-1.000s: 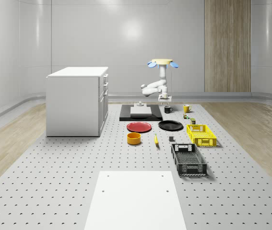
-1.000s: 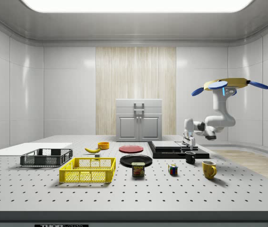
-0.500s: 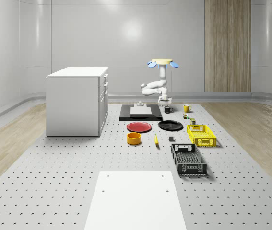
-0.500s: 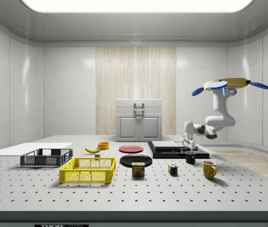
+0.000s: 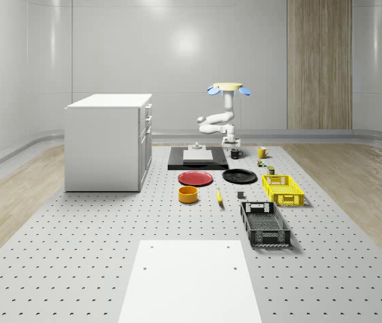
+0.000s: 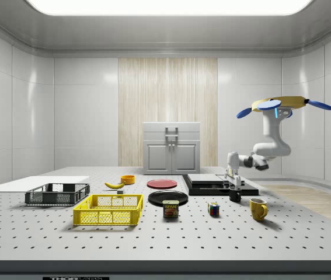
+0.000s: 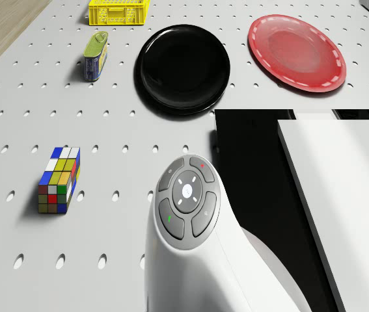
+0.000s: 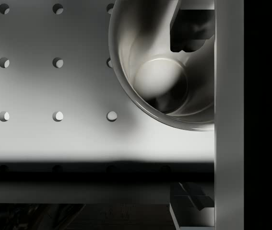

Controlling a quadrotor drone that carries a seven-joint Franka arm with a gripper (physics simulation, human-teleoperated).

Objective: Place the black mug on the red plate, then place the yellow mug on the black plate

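Observation:
The black mug (image 5: 236,154) (image 6: 235,195) stands upright on the table beside the black slab (image 5: 197,161). My drone (image 5: 230,87) (image 6: 282,104) hovers above it, arm folded downward. The gripper (image 6: 233,185) (image 5: 233,147) is open just over the mug. In the wrist view the mug's inside (image 8: 162,76) lies below, one fingertip (image 8: 188,31) over its opening and the other (image 8: 191,206) outside the rim. The yellow mug (image 5: 262,152) (image 6: 258,209) stands apart nearby. The red plate (image 5: 196,178) (image 7: 297,52) and black plate (image 5: 239,176) (image 7: 183,68) lie side by side, bare.
A Rubik's cube (image 7: 59,179) and a can (image 7: 96,55) lie near the mugs. A yellow crate (image 5: 283,189), black crate (image 5: 265,224), orange bowl (image 5: 188,194) and banana (image 5: 219,196) sit nearer the front. A white cabinet (image 5: 108,141) stands on the whole-scene view's left.
The gripper has come down from above the black mug to just over its rim. The drone keeps its place, and the mugs and plates have not moved.

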